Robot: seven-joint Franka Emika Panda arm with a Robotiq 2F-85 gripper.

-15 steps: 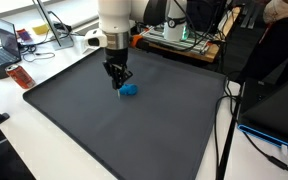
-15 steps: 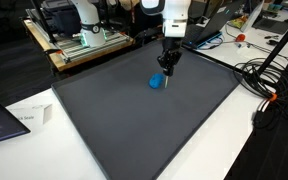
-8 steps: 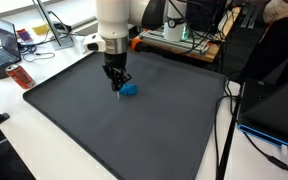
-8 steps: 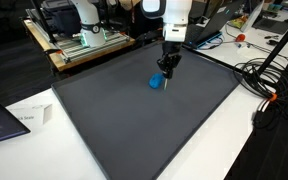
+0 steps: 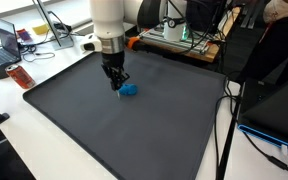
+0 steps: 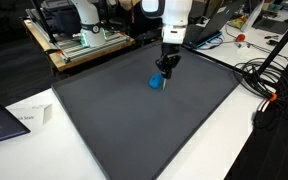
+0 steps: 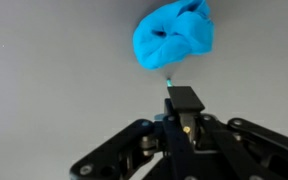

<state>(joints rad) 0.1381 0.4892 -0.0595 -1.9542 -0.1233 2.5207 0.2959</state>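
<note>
One dark mat [image 5: 134, 130] covers my desk [image 5: 44, 150]; above it my hand [image 5: 117, 84] hangs closed on a thin light stick. The small blue lump [image 7: 174, 35] lies on the mat just ahead of its tip, barely apart.

A robotics lab: laptop [image 5: 4, 42], loose cables [image 6: 256, 76], second robot arm [image 6: 84, 16].

Open mat [image 5: 134, 130] all around; only a blue lump [image 5: 130, 89] (crumpled) obstructs.

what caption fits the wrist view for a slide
End effector holding a thin light stick over a dark mat, its tips pointing at a crumpled blue lump close ahead.
</note>
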